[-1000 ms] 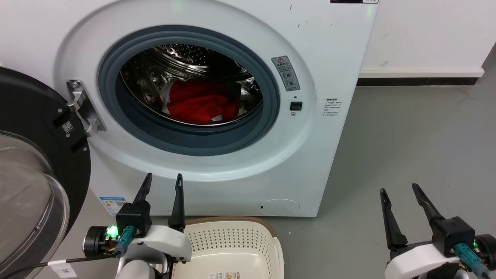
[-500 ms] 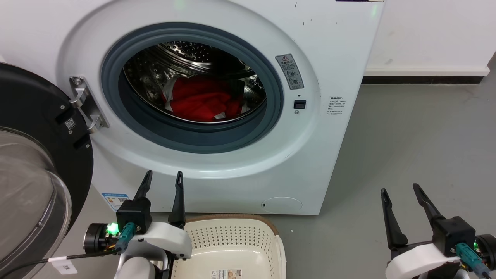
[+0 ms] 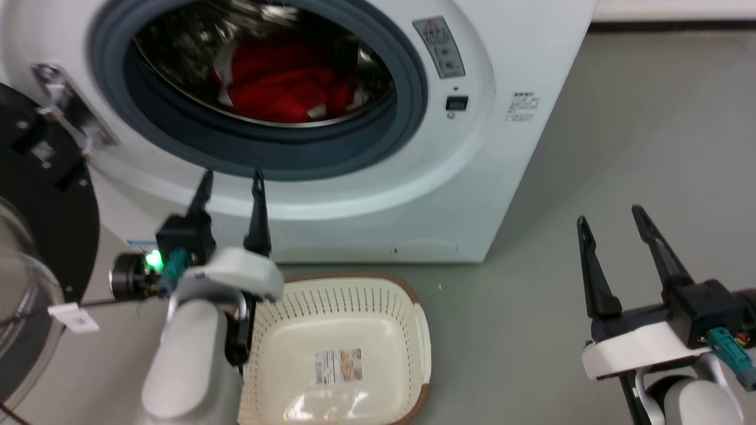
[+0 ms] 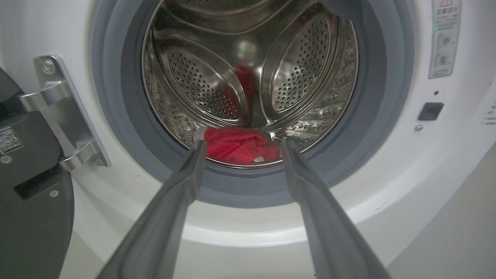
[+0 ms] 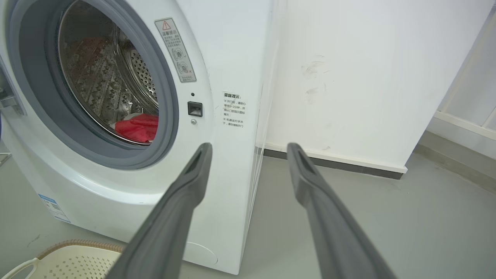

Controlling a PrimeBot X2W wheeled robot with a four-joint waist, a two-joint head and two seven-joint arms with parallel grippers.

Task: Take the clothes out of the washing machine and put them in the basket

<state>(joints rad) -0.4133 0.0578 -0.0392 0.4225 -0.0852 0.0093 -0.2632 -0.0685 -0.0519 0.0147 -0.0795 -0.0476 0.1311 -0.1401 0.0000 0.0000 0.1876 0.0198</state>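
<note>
The white washing machine [image 3: 472, 153] stands with its door swung open to the left. Red clothes [image 3: 277, 82] lie at the bottom of the steel drum, also seen as clothes [image 4: 236, 145] and clothes [image 5: 138, 128]. The cream basket [image 3: 336, 354] sits on the floor in front of the machine, with nothing but a label inside. My left gripper [image 3: 230, 180] is open, held just below the porthole's grey gasket [image 4: 240, 192] and outside the drum. My right gripper [image 3: 611, 215] is open over the floor to the right of the machine, holding nothing.
The open door [image 3: 41, 236], black-rimmed with a glass bowl, juts out at the left beside my left arm. Grey floor [image 3: 590, 147] stretches to the right of the machine up to a white wall [image 5: 348, 77] with a dark skirting strip.
The head camera has tilted down and moved closer, so the porthole sits higher and more of the basket shows. My left gripper has moved toward the porthole's lower rim. Both grippers stay open.
</note>
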